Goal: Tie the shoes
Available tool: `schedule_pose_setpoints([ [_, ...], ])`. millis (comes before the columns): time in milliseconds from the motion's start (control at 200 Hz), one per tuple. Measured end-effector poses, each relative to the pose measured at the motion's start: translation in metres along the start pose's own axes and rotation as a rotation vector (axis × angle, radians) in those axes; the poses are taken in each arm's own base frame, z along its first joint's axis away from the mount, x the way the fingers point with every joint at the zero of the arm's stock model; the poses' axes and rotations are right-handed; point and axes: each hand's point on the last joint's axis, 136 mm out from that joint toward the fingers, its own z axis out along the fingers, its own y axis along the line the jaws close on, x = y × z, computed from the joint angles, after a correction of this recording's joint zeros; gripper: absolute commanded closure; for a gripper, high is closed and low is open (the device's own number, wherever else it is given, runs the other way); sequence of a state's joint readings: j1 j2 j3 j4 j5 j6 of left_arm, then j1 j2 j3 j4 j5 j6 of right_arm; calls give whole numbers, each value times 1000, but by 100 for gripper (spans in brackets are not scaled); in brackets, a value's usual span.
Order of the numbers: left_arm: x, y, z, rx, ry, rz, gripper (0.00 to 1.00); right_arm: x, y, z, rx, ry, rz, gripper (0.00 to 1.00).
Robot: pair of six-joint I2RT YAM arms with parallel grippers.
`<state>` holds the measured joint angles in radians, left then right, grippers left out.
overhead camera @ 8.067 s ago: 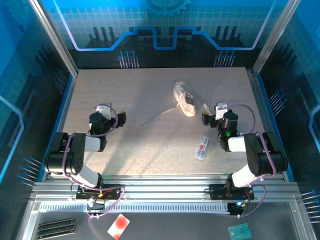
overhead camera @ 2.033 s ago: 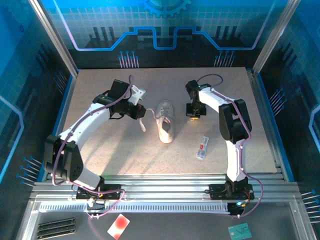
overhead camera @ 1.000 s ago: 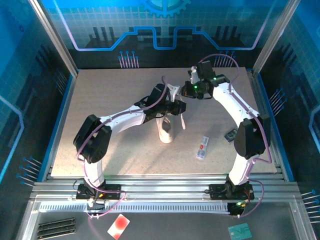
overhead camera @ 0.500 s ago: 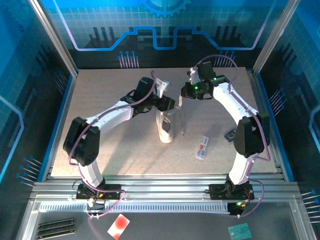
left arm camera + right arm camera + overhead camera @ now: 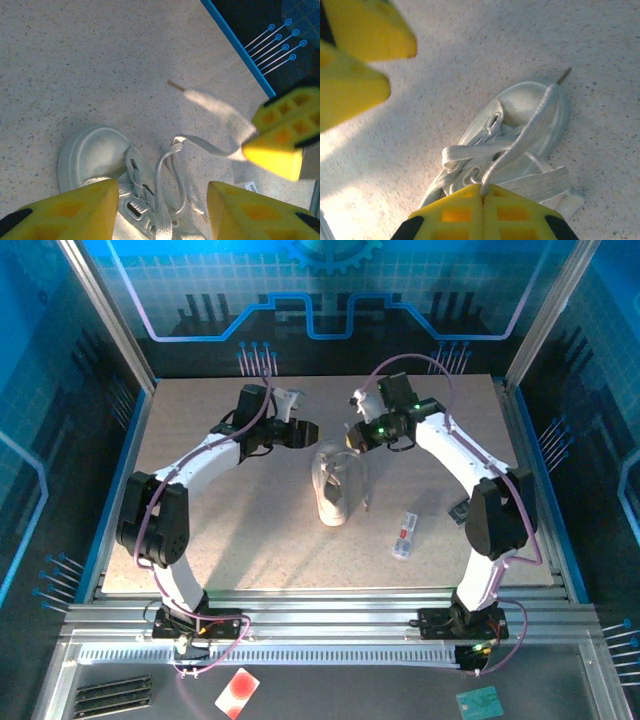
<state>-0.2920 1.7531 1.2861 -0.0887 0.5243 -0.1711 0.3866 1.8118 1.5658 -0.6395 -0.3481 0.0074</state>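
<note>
1 white sneaker [image 5: 333, 498] on the worktop [image 5: 220, 510], roughly in the middle, sole down, toe toward the near edge. It sits between the 2 end effectors and slightly nearer than both.

Left end effector [image 5: 162, 192]: released. In the left wrist view its 2 yellow fingers [image 5: 65, 210] stand well apart with nothing between them. The sneaker's opening and eyelets show below the gap. It hangs over the far end of the sneaker, on its left side.

Right end effector [image 5: 482, 192]: clenched, grasping 1 lace [image 5: 525, 135]. In the right wrist view both fingers are pressed together. The lace comes out of the seam, crosses the sneaker's opening, and its tip lies just past the heel rim.

Top view: thin lace arcs rise from the sneaker toward the right end effector. 1 more strand trails on the worktop just right of the sneaker.

Also on the worktop:
- 1 flat white card [image 5: 404, 536] with red marks, right of the sneaker and apart from it.
- 1 small dark item [image 5: 460, 511] beside the right arm. Can't tell what it is.
</note>
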Motion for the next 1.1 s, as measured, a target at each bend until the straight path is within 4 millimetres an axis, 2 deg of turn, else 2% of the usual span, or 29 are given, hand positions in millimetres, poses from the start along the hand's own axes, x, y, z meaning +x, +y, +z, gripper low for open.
schedule_pose_setpoints([
  [115,14,-1,3,16,36,-50,49,10,10,6,-4,41,-136,100],
  [205,32,0,4,30,64,-90,49,22,14,9,-6,77,-222,100],
  [310,46,-3,-1,60,63,-117,46,34,18,7,-20,95,-288,100],
  [385,41,-11,-7,97,29,-117,46,38,21,3,-24,93,-328,100],
  [515,18,-24,-22,150,-58,-29,46,38,28,-2,-31,86,-382,100],
  [630,13,-28,-28,150,-82,64,46,47,29,-3,-40,126,-402,100],
  [821,15,-15,-10,123,17,9,47,59,31,-8,-54,181,-413,100],
  [921,30,-10,-4,112,61,-22,47,65,30,-9,-51,207,-406,100],
  [1101,54,-14,8,120,123,-41,49,72,26,-11,-33,241,-414,100],
])
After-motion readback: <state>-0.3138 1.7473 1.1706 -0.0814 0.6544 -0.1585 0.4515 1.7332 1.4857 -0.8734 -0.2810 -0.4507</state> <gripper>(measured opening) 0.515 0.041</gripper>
